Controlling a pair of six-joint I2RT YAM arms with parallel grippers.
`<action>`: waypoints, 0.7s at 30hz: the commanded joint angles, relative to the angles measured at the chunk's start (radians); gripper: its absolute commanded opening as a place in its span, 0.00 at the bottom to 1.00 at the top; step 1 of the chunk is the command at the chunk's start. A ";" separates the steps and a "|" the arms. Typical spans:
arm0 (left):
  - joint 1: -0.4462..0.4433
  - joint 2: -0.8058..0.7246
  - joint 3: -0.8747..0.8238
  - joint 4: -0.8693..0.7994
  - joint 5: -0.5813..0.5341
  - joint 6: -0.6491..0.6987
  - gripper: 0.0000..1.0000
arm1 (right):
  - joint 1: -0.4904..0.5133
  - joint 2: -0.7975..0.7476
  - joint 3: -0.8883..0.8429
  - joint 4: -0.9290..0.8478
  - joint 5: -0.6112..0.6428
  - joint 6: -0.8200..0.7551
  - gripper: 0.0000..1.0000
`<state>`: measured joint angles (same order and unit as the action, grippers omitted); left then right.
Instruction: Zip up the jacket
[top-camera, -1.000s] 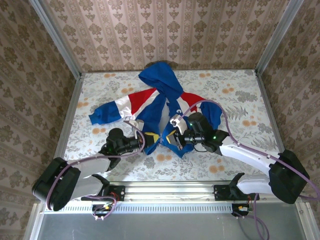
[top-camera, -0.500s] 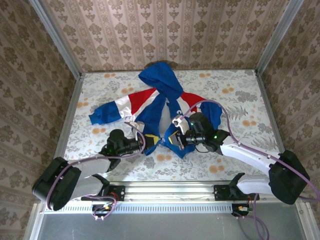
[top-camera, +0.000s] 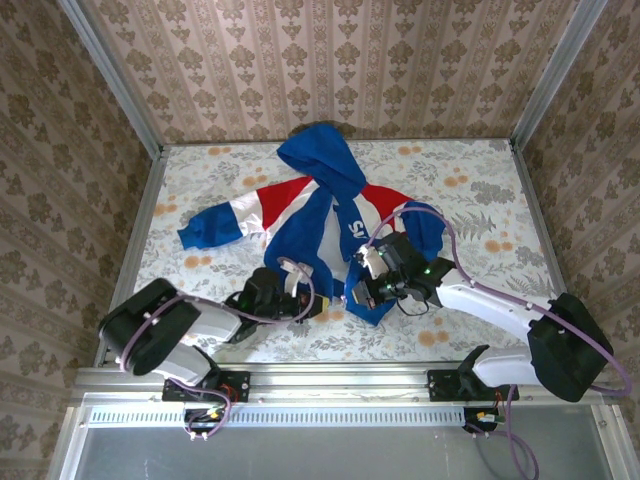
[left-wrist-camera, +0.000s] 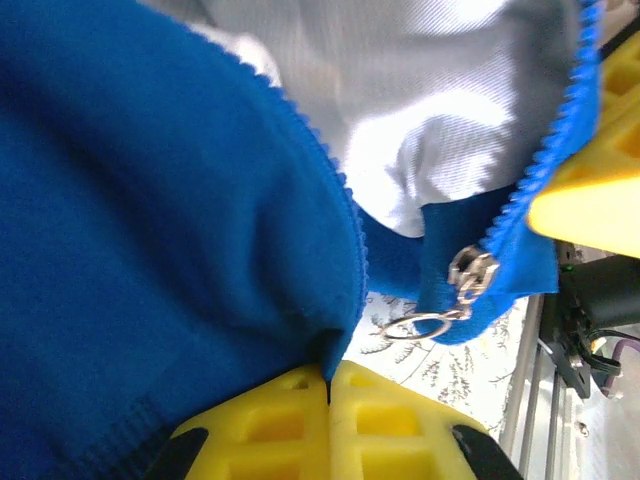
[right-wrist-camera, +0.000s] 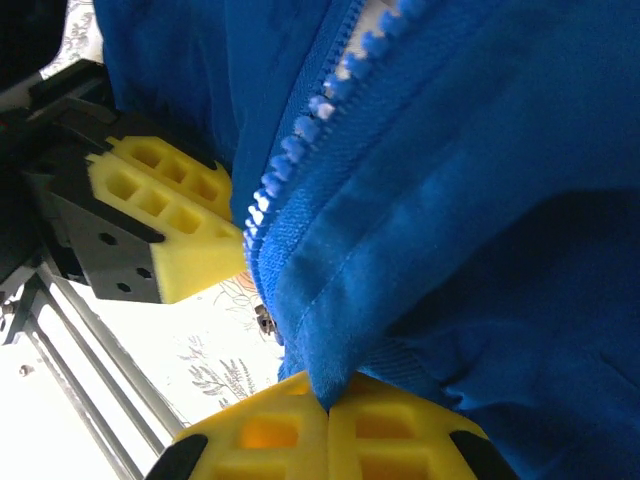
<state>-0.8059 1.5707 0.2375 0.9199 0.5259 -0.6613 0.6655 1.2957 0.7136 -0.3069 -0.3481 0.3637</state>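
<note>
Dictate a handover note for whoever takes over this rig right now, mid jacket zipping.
Left gripper: shut on one bottom front edge of the jacket.
Right gripper: shut on the other front edge, beside the zipper slider.
Done: both edges pinched, close together.
Left: front open, pale lining showing, teeth not joined; seat the slider and pull it up.

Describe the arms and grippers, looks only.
The left arm and right arm have white link shells, black joint housings and a lilac cable looping along each. A green light glows at the right wrist. The left gripper and right gripper carry blocky yellow fingers with square moulded pockets.
</note>
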 joint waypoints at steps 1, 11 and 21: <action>-0.007 0.057 0.037 0.118 0.002 -0.057 0.00 | -0.003 0.013 0.028 -0.047 0.047 0.062 0.07; 0.005 0.104 0.056 0.108 0.008 -0.088 0.00 | -0.003 -0.002 0.046 -0.082 0.076 0.164 0.30; 0.003 0.118 0.073 0.075 0.010 -0.095 0.00 | 0.005 -0.064 0.088 -0.209 0.134 0.295 0.44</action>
<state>-0.8036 1.6768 0.2852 0.9943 0.5262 -0.7422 0.6655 1.2617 0.7704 -0.4435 -0.2581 0.5858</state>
